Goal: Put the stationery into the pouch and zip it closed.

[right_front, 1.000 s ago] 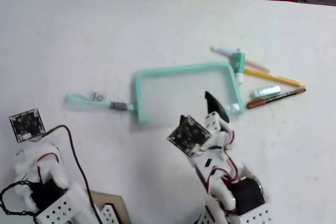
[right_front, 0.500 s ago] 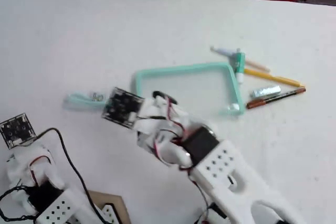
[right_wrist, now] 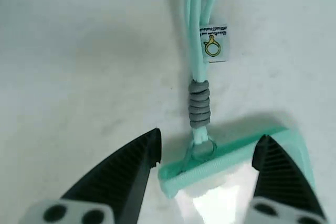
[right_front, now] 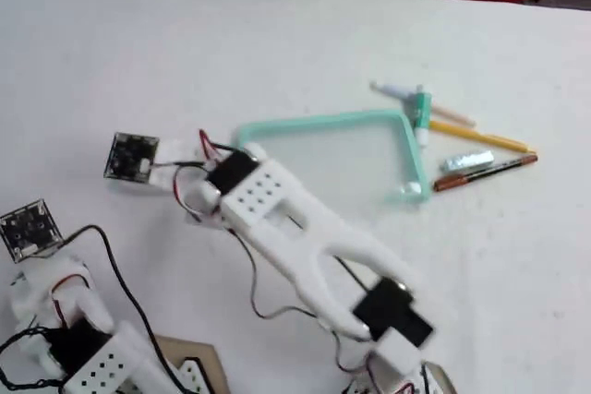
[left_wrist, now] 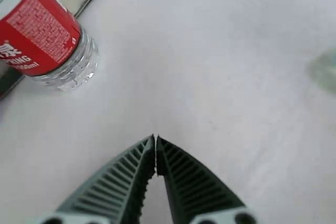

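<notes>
"Where are your left jaws?"

"My left arm (right_front: 65, 339) sits at the near left. Its jaws are over the bare white bench (left_wrist: 236, 51). They are shut tight, tip to tip, with nothing in them. A clear plastic bottle with a red label (left_wrist: 44, 35) is near."

"And your right jaws?"

"My white right arm (right_front: 295, 219) lies stretched across to the left end of the see-through pouch with the mint-green edge (right_front: 323, 159). Those jaws are wide open, one on each side of the pouch's corner, and they hold nothing. A mint-green cord with a grey wrap (right_wrist: 198, 103) runs out from that corner, with a little white tag (right_wrist: 212, 43) on it."

"Where is the stationery?"

"Out on the bench, just right of the pouch: a green-capped pen (right_front: 420, 115), a yellow pencil (right_front: 482, 139), a small silver piece (right_front: 468, 161) and a dark red pen (right_front: 485, 171)."
</notes>
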Controlling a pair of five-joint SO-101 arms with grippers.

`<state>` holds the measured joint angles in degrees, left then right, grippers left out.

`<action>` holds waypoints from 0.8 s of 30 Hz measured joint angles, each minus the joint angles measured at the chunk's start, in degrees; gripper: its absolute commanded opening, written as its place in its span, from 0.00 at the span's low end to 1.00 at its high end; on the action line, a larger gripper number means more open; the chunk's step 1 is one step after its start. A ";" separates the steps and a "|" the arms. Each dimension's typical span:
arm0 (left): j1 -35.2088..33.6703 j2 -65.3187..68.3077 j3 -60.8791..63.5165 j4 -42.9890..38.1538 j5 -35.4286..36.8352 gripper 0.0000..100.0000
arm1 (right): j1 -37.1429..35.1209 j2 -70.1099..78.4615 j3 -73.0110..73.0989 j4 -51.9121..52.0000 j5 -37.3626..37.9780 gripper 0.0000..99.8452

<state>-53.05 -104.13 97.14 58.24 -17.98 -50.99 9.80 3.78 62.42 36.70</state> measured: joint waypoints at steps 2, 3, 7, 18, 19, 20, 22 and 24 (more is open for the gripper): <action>0.00 0.00 0.00 0.00 0.00 0.03 | -0.18 5.98 -3.96 0.00 0.00 0.28; 0.00 0.00 0.00 0.00 0.00 0.03 | -0.35 8.70 -5.45 0.00 0.00 0.28; 0.00 0.00 0.00 0.00 0.00 0.03 | -0.88 16.79 -11.34 2.11 0.00 0.28; 2.90 0.00 0.00 0.00 0.00 0.03 | 0.62 28.40 -23.30 3.43 0.00 0.28; 2.90 0.00 0.00 0.00 0.00 0.03 | 0.88 29.63 -24.00 3.43 0.00 0.28; 2.90 0.00 0.00 0.00 0.00 0.03 | 1.05 30.77 -24.70 3.43 0.00 0.28; 2.90 0.00 0.00 0.00 0.00 0.03 | 1.23 32.88 -26.81 3.60 0.00 0.28; 2.90 0.00 0.00 0.00 0.00 0.03 | 1.58 34.37 -29.19 4.84 0.00 0.28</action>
<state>-50.15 -104.13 97.14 58.24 -17.98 -49.41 44.18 -25.41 67.25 36.70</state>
